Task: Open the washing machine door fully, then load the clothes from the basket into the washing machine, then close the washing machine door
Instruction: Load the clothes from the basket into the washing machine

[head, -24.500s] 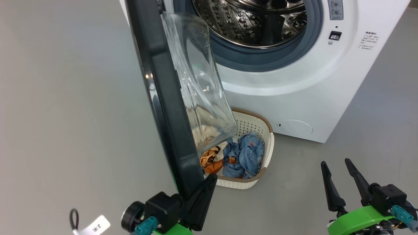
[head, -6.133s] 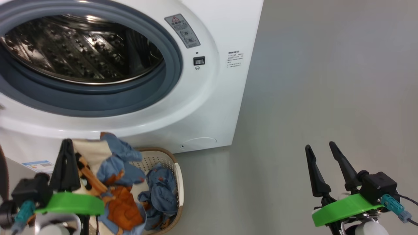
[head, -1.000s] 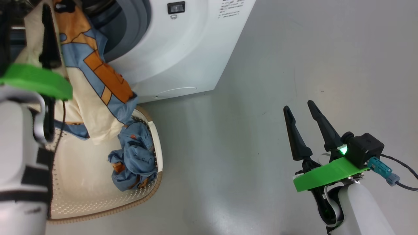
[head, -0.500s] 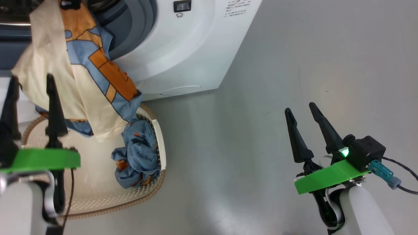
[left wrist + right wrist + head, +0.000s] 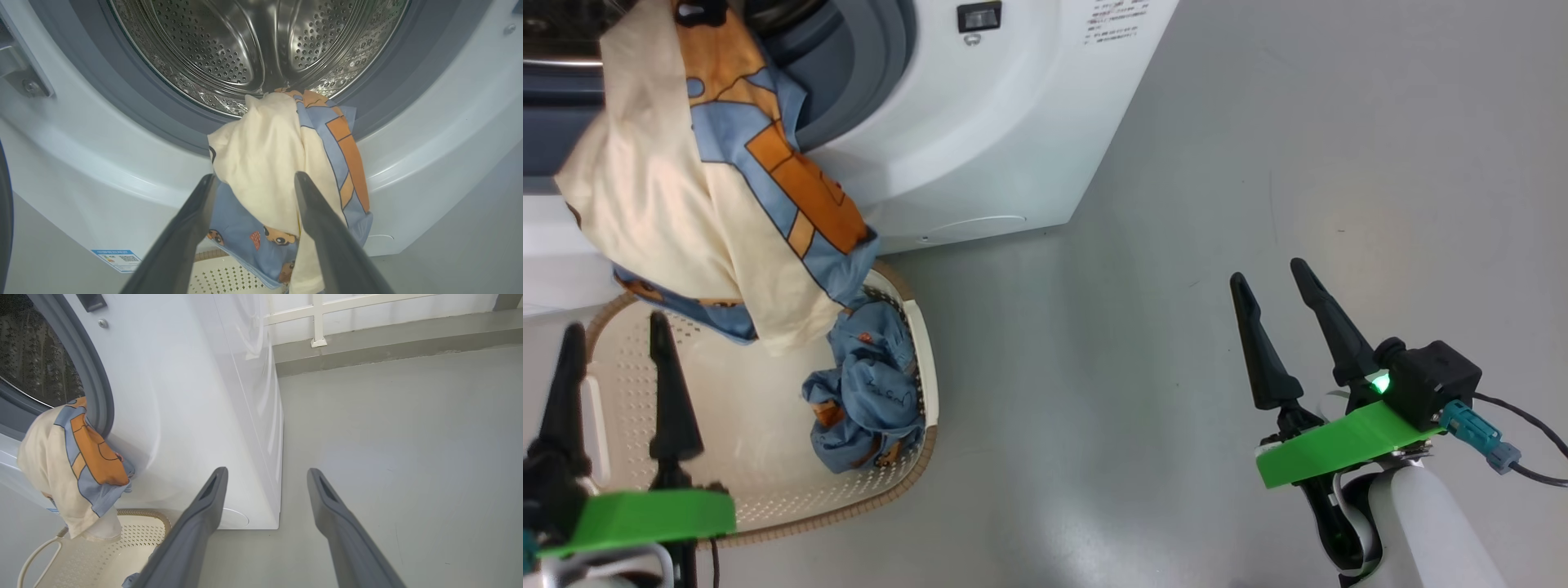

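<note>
You are holding the left hand (image 5: 615, 327) and right hand (image 5: 1268, 271) open and empty, the cream garment (image 5: 662, 204) hanging over the gasket (image 5: 135, 106) because only its top is lodging inside the drum (image 5: 196, 49).

Two garments (image 5: 678, 196) (image 5: 870, 400), one basket (image 5: 743, 425), one washing machine (image 5: 980, 147) — two hands (image 5: 615, 322) (image 5: 1267, 270)

floor (image 5: 1176, 163): was smooth grey, faintly glossy, with soft pale glare | far edge: raised grey kerb (image 5: 388, 349) ran along it | above kerb: white frame bars (image 5: 315, 322) stood against pale panels
</note>
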### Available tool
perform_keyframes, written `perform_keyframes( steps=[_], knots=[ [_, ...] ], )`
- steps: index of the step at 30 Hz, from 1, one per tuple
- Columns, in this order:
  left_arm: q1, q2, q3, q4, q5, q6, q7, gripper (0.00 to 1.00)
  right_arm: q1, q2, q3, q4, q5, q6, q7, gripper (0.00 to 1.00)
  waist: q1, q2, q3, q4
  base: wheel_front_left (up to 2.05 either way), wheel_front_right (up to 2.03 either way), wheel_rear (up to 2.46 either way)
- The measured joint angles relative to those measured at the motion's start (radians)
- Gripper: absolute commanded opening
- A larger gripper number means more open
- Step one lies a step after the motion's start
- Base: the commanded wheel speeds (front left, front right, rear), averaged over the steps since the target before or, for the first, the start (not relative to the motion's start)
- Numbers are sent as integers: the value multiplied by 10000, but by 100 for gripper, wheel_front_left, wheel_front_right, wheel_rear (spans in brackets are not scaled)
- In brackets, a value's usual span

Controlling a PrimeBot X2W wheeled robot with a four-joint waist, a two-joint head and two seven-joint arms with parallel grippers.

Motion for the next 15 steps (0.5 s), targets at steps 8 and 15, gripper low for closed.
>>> perform_keyframes(
  steps=[8,15],
  knots=[
    [1049,-257,54,-157,-35,98,-4,100,1,0,15,12,-2,0,0,100,0,0,-26,17,0,0,0],
    [1296,-359,81,-320,-86,165,-13,100,1,-2,15,15,-8,0,0,100,0,0,-56,60,0,0,0]
  ],
)
